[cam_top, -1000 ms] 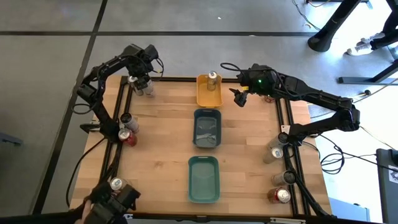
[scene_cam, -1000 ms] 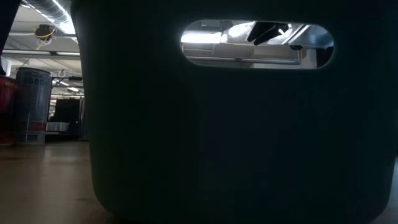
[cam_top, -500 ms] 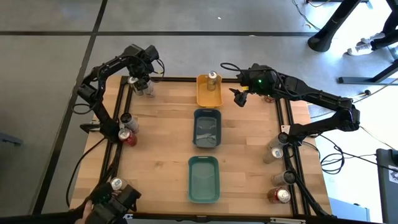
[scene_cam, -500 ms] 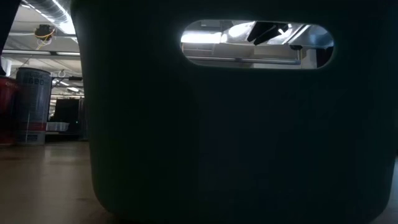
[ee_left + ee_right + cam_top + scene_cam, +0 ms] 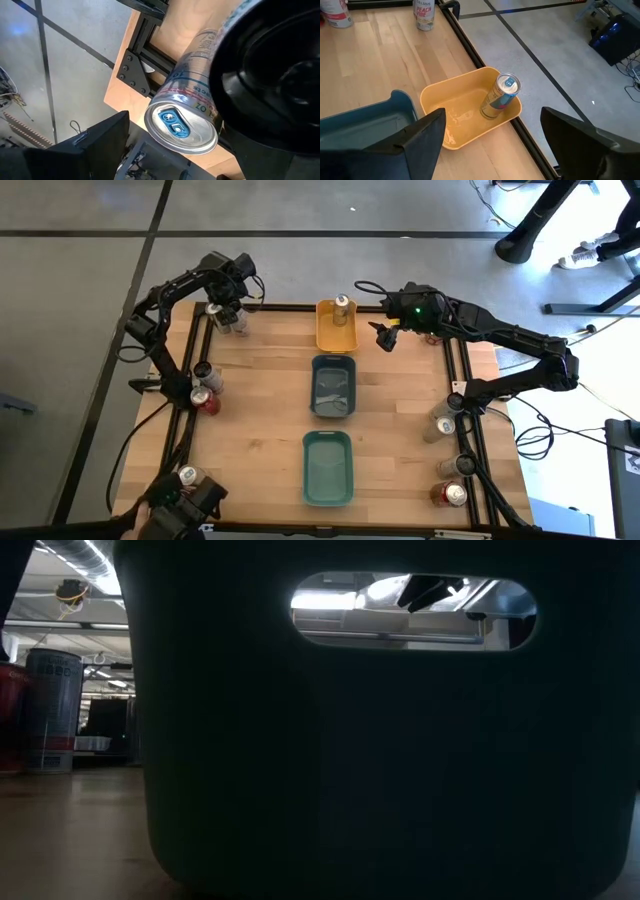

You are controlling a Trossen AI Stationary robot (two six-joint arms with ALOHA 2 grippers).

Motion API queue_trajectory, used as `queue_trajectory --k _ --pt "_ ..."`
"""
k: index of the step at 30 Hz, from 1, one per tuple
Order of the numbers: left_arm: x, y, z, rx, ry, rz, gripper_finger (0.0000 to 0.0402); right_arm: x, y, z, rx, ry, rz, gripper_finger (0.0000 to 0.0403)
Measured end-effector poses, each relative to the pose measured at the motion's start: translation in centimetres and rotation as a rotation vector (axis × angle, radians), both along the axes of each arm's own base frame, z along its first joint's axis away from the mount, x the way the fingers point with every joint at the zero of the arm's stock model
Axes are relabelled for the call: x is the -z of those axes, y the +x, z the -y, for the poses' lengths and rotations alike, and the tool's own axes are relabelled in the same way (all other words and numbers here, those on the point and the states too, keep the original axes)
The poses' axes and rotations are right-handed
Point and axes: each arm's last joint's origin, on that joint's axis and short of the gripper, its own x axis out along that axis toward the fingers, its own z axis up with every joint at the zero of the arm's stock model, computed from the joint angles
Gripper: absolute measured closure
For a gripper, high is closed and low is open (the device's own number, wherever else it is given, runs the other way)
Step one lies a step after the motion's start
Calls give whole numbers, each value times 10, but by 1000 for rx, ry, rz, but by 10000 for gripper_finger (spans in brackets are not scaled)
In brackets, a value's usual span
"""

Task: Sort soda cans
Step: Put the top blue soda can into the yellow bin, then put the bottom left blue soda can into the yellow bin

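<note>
The jaws of the left gripper (image 5: 232,316) stood wide apart around a silver can (image 5: 192,116) at the far left corner of the table (image 5: 260,420); whether the fingers already pressed on it I could not tell, so I judged it as framed, not held. In the left wrist view the can stood upright, its long axis vertical, its silver top with the blue tab turned toward the camera, and one dark finger covered a part of its side. So the can lay directly between the fingers, and closing them across its round body seemed to be all that the next move needed. The left arm was clearly the nearer one to this can. The right gripper (image 5: 383,335) hovered just beside the yellow tray (image 5: 325,337), on its right side, with its jaws also apart and nothing between them. In that tray one can (image 5: 500,96) already stood, leaning a little against the far wall. The two teal trays (image 5: 332,387) lay in a row nearer to the front. Other cans (image 5: 203,387) waited along the left and right edges, one of them right beside the silver can.
</note>
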Motion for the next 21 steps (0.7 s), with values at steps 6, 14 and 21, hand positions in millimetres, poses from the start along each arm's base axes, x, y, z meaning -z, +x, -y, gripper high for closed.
queue_trajectory --k 6,14,21 --pt "0 2 5 19 -28 -22 84 0 0 0 -6 4 1 78" --pt "-17 10 21 69 5 -1 101 0 0 0 -8 1 0 78" --pt "-62 9 40 63 136 91 120 0 0 0 -10 -1 -2 78"
